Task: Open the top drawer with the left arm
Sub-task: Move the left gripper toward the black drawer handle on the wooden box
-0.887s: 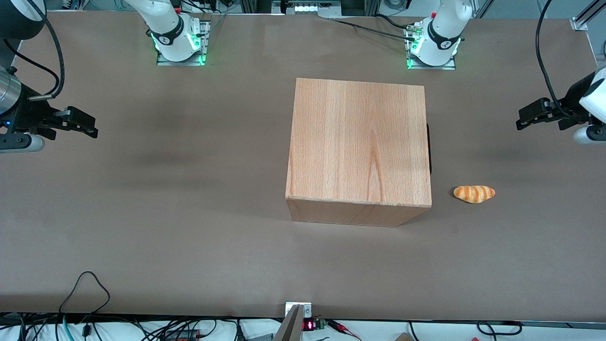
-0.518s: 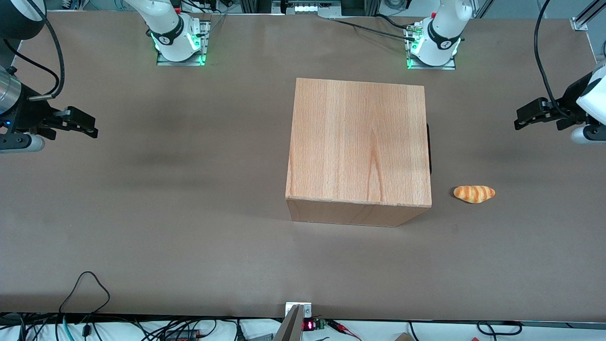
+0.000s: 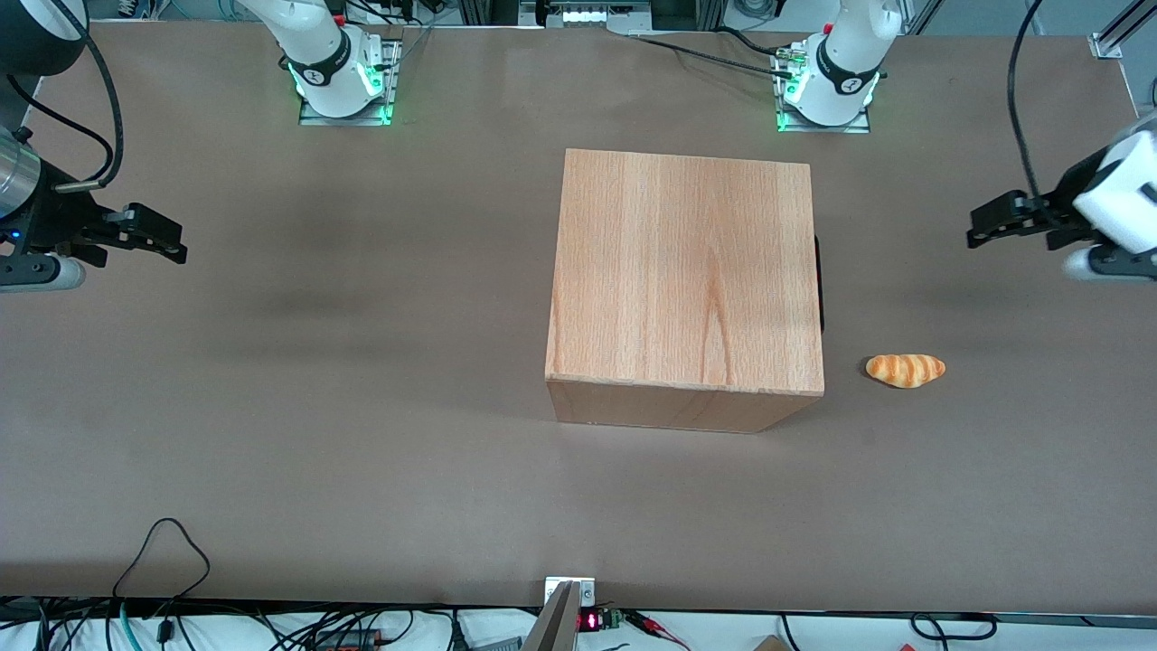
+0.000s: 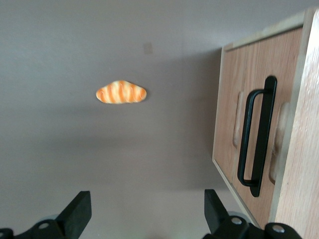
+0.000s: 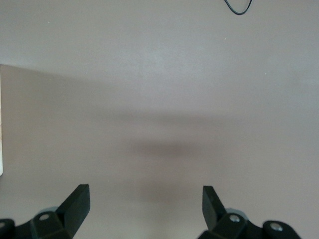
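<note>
End effector open, held off from the drawer handle

The wooden cabinet stands mid-bench with its drawer side turned to the working arm's end, so the top drawer, shut flush, faces the end effector. Its black bar handle lies ahead of the end effector, well apart. A toy croissant rests on the bench, nearer the front camera than the end effector and out of its line to the handle. The left arm holds the fingers spread wide, probably to take the bar between them.
</note>
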